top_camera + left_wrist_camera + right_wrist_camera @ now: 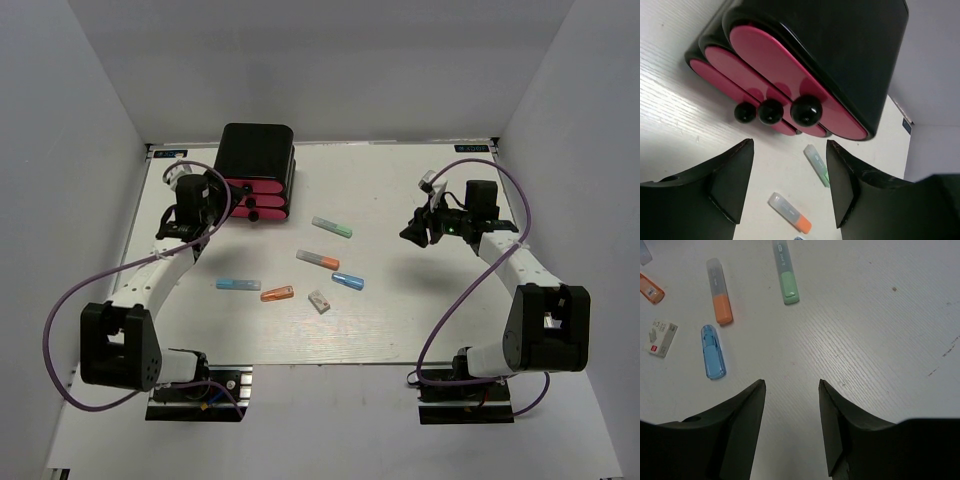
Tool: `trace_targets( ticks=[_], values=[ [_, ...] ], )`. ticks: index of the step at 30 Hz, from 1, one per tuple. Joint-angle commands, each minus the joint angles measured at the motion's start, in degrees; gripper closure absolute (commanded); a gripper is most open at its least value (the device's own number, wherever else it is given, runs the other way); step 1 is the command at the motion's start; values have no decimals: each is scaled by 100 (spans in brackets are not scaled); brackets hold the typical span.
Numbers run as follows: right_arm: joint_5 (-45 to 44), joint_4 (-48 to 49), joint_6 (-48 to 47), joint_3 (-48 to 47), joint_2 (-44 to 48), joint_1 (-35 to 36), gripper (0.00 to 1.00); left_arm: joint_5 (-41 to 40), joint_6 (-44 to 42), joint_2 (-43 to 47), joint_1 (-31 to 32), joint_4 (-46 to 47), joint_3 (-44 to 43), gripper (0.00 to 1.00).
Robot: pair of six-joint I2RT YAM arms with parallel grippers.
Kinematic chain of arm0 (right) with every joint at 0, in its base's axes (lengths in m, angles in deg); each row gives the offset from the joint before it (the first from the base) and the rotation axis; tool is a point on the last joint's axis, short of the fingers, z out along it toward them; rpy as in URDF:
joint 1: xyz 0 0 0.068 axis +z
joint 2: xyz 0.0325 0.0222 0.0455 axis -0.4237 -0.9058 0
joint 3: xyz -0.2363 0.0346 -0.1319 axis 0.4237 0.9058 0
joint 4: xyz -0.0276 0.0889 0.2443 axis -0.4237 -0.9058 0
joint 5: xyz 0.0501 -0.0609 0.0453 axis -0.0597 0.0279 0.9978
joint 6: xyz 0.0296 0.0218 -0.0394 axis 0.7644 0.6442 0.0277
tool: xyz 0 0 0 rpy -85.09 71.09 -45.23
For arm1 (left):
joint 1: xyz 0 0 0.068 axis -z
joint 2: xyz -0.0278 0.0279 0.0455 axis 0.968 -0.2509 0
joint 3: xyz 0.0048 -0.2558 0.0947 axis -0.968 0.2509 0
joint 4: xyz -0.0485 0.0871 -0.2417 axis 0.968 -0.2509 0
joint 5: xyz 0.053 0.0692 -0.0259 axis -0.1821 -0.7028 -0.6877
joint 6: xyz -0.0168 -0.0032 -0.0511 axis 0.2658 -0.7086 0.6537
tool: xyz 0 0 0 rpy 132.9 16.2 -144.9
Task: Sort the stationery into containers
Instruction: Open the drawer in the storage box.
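Observation:
The black rounded box (pixel 258 150) with three pink drawers (pixel 262 198) stands at the back left, all drawers shut. My left gripper (pixel 215 205) is open and empty just in front of their black knobs (pixel 770 111). On the table lie the mint-green piece (pixel 331 227), orange-and-grey piece (pixel 318 260), darker blue piece (pixel 348 281), light blue piece (pixel 238 284), orange piece (pixel 277 293) and whitish block (pixel 319 301). My right gripper (pixel 412 232) is open and empty, right of the pieces, above bare table (pixel 791 384).
White walls close in the table on three sides. Purple cables loop beside both arms. The table's front edge (pixel 330 365) runs just ahead of the arm bases.

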Motion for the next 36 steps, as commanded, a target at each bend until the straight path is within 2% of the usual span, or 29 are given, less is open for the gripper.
trace_targets(
  ticks=[1, 15, 26, 31, 36],
  values=[
    [207, 102, -246, 38, 44, 21, 47, -17, -248, -192, -133, 181, -63, 30],
    [243, 58, -466, 161, 62, 4, 47, 889, -240, -562, -353, 1437, 174, 34],
    [251, 67, -536, 187, 27, -5, 47, 1266, -240, -1028, -405, 1683, 121, 35],
    [277, 58, -588, 196, 27, -13, 47, 1267, -187, -1168, -405, 1789, 121, 46],
    [559, -241, -1089, 222, 36, 39, 50, 1320, -187, -1221, -405, 1850, 173, 62]
  ],
)
